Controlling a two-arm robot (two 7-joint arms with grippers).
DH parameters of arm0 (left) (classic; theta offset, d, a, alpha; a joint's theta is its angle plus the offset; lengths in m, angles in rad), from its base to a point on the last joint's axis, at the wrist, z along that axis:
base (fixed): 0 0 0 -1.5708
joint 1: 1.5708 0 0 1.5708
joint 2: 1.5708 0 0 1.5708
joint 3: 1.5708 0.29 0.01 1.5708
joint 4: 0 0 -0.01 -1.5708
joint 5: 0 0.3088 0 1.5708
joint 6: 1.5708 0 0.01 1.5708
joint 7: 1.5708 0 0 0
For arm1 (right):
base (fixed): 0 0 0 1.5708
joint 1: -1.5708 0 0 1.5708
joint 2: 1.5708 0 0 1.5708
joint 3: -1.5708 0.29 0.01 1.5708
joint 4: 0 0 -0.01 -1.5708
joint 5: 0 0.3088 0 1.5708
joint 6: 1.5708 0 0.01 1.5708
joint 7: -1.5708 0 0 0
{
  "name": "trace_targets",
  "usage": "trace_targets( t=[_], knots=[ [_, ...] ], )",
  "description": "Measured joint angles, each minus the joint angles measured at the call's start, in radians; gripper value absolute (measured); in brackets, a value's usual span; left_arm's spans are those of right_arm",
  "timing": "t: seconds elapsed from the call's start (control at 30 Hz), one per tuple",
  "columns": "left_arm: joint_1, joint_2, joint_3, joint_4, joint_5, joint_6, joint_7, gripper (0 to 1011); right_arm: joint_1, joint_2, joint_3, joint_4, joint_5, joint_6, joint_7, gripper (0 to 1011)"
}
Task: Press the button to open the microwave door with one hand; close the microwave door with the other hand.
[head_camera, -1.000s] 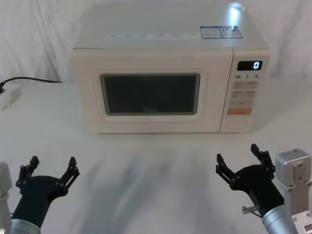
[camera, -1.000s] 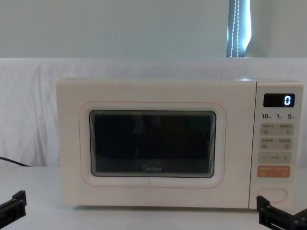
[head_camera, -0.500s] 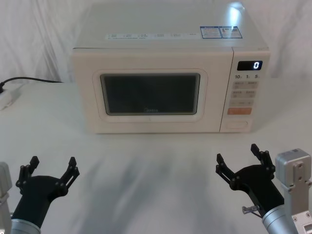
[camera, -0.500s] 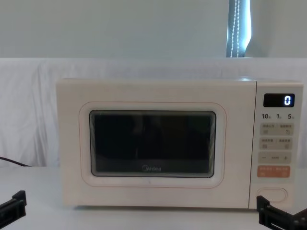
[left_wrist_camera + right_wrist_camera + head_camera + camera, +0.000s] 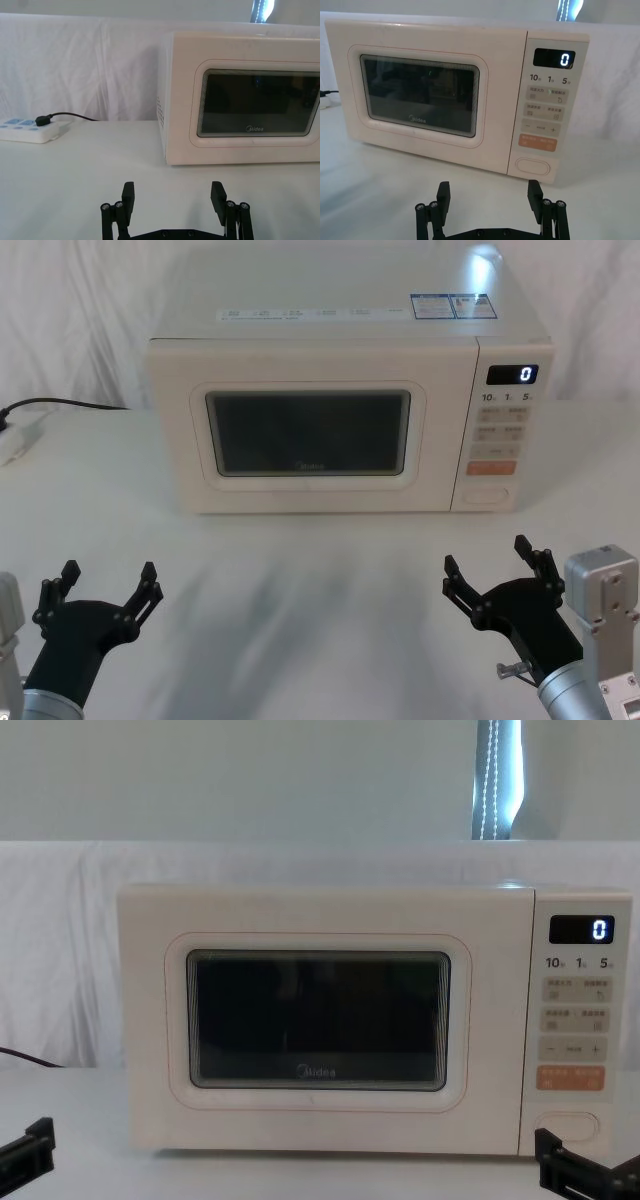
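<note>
Both claws, left claw (image 5: 105, 592) and right claw (image 5: 490, 568), hover wide apart before the shut microwave door (image 5: 310, 437); the left wrist view adds a power strip (image 5: 27, 130) on the surface (image 5: 320, 580).

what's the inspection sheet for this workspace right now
surface: white table, bare in front of the microwave
microwave door: shut, flush with the front
button: at the bottom of the control panel, untouched
display: reads 0
clutter: nothing seen
left gripper: open, low near the table, short of the door
right gripper: open, in front of the control panel, short of the button
cables: black cable plugged into a white power strip to the microwave's left
surroundings: white cloth backdrop
</note>
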Motion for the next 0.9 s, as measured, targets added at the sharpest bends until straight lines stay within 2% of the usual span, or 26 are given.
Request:
trace_targets(
  t=[0.47,0.9],
  knots=[
    [0.0,0.0,0.0,0.0,0.0,0.0,0.0,1001,0.0,-0.006,0.004,0.0,-0.001,0.001,0.005,1002],
    [0.0,0.0,0.0,0.0,0.0,0.0,0.0,1001,-0.017,-0.039,0.045,-0.043,-0.006,0.034,0.042,1002]
  ],
)
